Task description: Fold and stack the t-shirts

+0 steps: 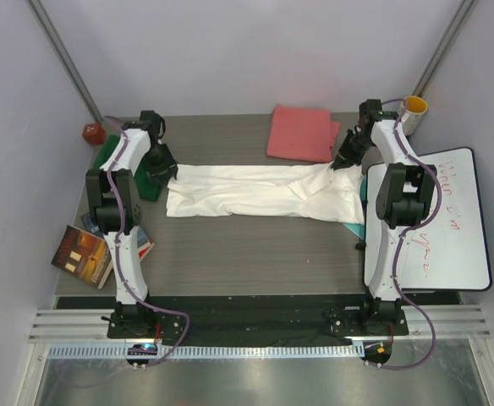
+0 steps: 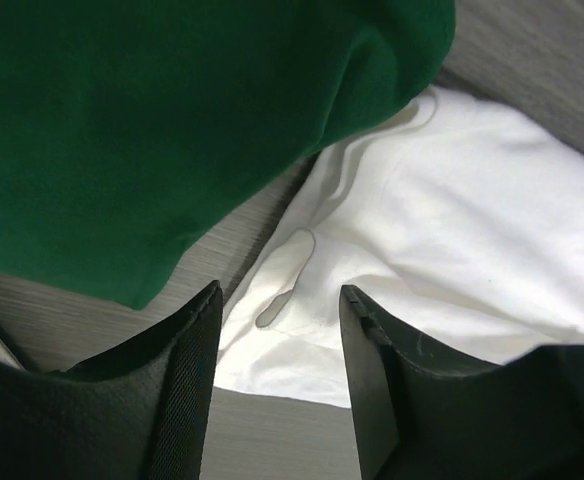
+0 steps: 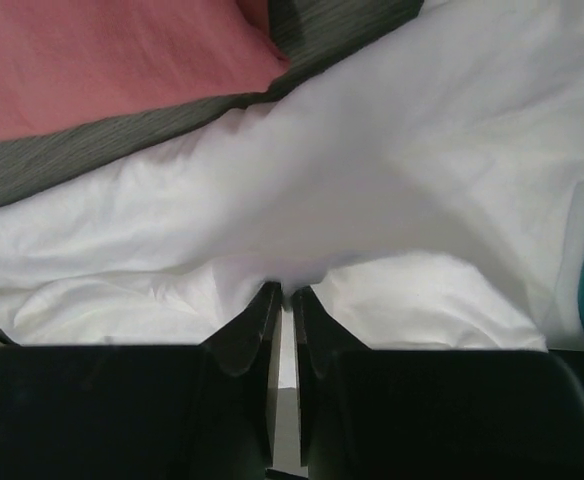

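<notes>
The left pincer [image 2: 279, 295] is opened wide, empty; the white shirt [image 1: 247, 199], mid-frame, is pinched by the narrow right pincer [image 3: 284, 290] alone and could be dragged askew.

**A:** What do the robot's arms look like?

**B:** The left arm [image 1: 118, 216] and right arm [image 1: 389, 228] are slim, with smooth white shells and chunky black joint blocks. Each rises from a small black base [image 1: 134, 320].

**A:** Any wiring?

**B:** A thin purple cable [image 1: 122, 182] runs along each arm and loops out at the base.

**A:** And the grippers?

**B:** The left gripper [image 2: 280, 300] and right gripper [image 3: 282, 298] have matte black, wedge-shaped fingers [image 2: 184, 365] with a fine grainy texture.
</notes>
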{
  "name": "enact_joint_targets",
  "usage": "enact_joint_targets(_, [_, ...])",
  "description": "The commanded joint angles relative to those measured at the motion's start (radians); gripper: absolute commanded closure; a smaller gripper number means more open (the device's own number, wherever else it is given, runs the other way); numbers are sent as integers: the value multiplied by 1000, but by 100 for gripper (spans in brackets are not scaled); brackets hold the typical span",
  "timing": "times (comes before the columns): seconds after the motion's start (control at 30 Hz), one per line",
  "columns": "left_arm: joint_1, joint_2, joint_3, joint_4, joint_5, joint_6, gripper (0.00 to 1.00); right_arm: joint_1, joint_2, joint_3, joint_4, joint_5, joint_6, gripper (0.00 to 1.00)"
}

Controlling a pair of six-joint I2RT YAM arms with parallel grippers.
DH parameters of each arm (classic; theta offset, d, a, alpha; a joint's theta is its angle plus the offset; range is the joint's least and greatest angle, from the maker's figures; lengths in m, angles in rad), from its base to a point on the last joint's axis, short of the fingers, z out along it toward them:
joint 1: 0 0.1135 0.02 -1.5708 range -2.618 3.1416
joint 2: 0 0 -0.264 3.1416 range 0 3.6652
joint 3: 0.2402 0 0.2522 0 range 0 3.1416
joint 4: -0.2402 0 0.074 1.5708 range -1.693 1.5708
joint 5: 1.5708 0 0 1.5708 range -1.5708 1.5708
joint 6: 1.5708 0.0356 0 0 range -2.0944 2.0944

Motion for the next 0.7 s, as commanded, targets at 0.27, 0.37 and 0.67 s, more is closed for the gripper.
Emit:
enact_joint_targets(0.27, [-15, -183, -35, 69, 44, 13, 58, -8, -64, 17, -9, 88, 2, 78])
enact_joint_targets(0.37, [-82, -237, -138, 89, 89, 45, 62, -6, -107, -11, -3, 68, 2, 77])
enact_joint_targets(0.67, [-239, -243, -333, 155, 188, 51, 64, 52, -253, -281, 59, -17, -1, 73])
